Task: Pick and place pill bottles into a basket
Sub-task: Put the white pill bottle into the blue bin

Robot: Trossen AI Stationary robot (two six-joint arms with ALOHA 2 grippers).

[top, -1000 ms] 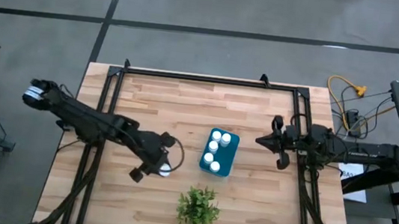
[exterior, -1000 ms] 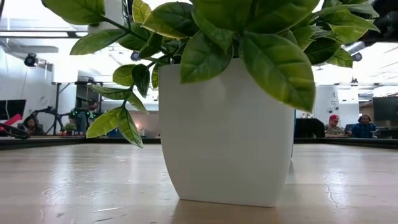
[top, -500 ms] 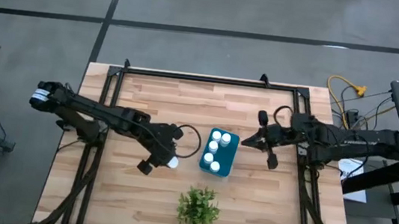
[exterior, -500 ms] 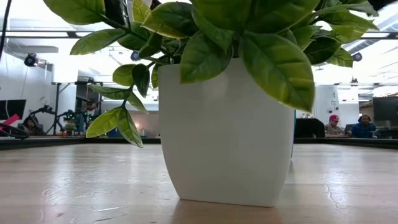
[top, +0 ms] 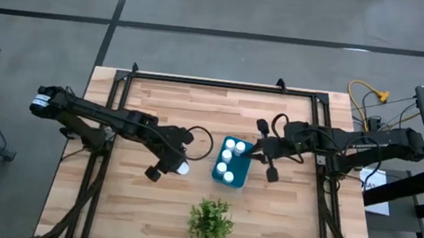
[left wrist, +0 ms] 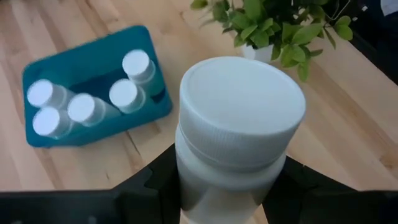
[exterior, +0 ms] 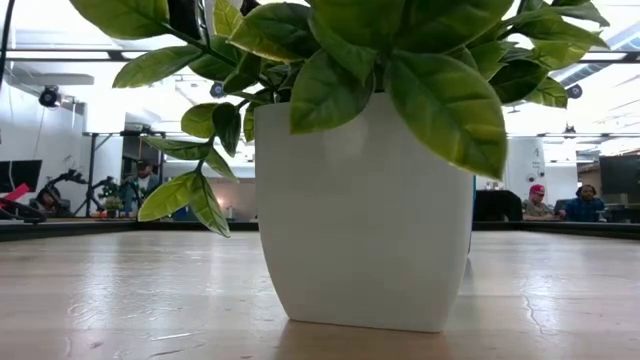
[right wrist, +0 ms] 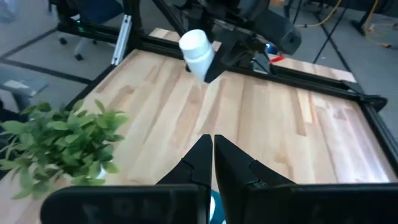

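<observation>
The teal basket (top: 243, 171) stands at the table's middle with several white pill bottles (top: 228, 157) upright in it, seen too in the left wrist view (left wrist: 84, 109). Just left of it my left gripper (top: 177, 165) is shut on one more pill bottle (left wrist: 239, 130), held above the table. My right gripper (top: 252, 148) hovers shut and empty over the basket's right rim; in its own wrist view its fingers (right wrist: 200, 155) lie together. My left gripper pinches the pill bottle's body below the cap (left wrist: 186, 193) between its two fingers, one on each side. The fingers slant down from the table's left. The bottle is lifted clear of the table, tilted, cap uppermost (right wrist: 194, 42).
A green plant in a white pot (top: 210, 221) stands near the front edge, right in front of the basket, and fills the low view (exterior: 365, 210). Black frame rails (top: 224, 83) border the table. Bare wood lies at the far and left parts.
My right gripper has swung toward the table's left and risen, from the right rail to the basket's right rim, staying shut. My left gripper has carried its bottle up and a little toward the basket.
</observation>
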